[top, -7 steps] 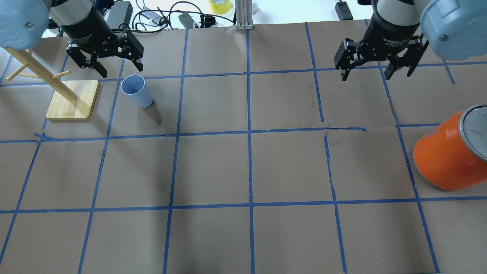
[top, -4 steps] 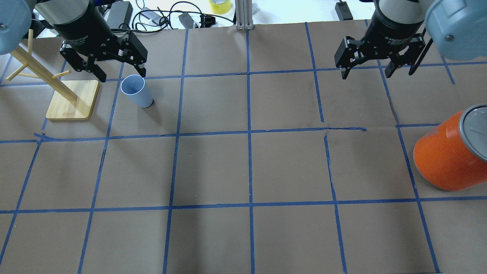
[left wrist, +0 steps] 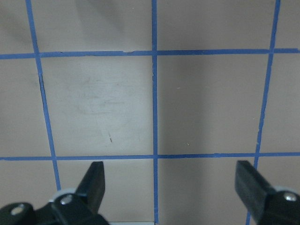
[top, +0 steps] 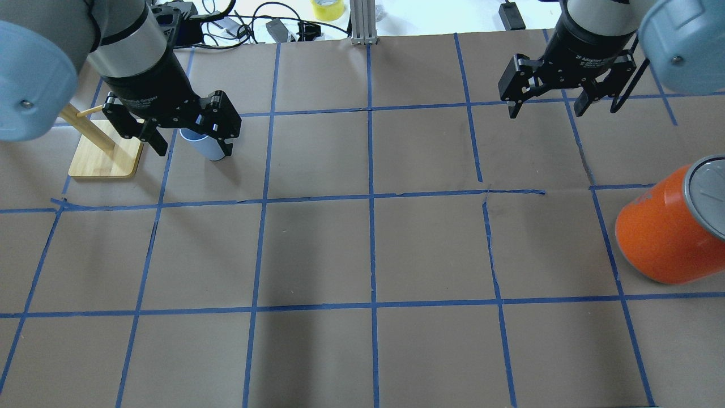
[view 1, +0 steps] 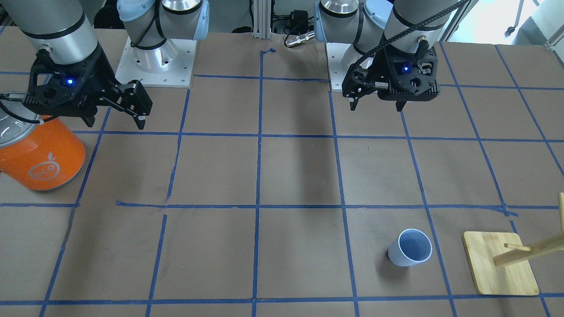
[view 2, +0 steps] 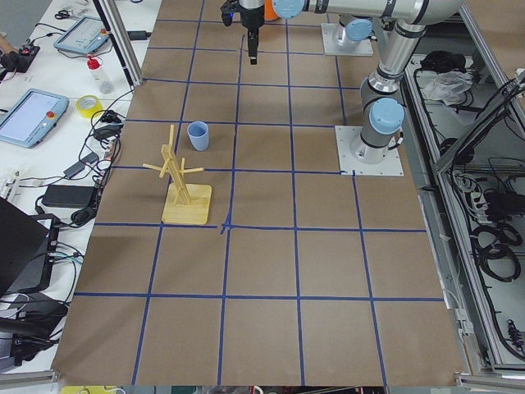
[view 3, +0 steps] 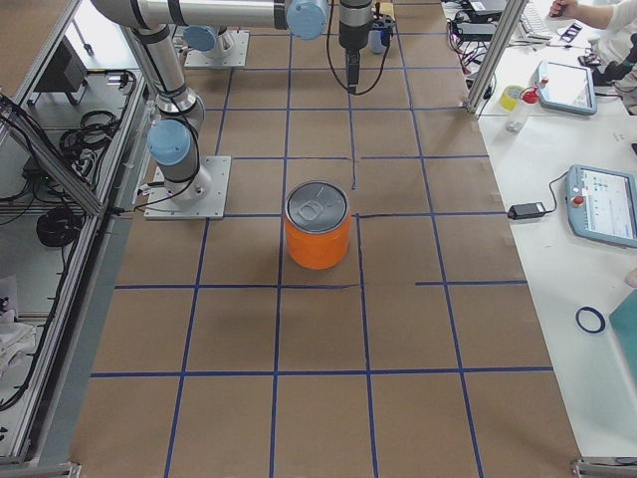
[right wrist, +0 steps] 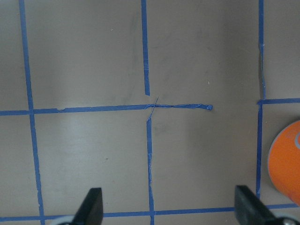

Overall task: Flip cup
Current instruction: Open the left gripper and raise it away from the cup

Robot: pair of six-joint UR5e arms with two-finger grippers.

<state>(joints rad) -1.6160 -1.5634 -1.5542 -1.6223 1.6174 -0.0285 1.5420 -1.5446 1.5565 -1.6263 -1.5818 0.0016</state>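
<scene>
The pale lavender-blue cup (view 1: 410, 253) stands upright, mouth up, on the brown paper table next to a wooden peg stand. In the overhead view my left gripper (top: 191, 143) is open and overlaps the cup (top: 208, 149), hiding its rim. The front view shows the left gripper (view 1: 376, 105) held high, apart from the cup and empty. The left wrist view shows its fingertips (left wrist: 93, 183) spread over bare table, with no cup in sight. My right gripper (top: 546, 109) is open and empty at the far right, also shown in the front view (view 1: 115, 122).
A wooden peg stand (top: 107, 154) stands just left of the cup. A large orange can (top: 668, 232) with a grey metal lid stands at the table's right edge, and shows in the right wrist view (right wrist: 286, 164). Blue tape lines grid the table. Cables lie beyond the far edge.
My left gripper has moved up and away from the cup, though in the overhead view it is now covering its rim. The cup has not moved. The right gripper has barely shifted.
</scene>
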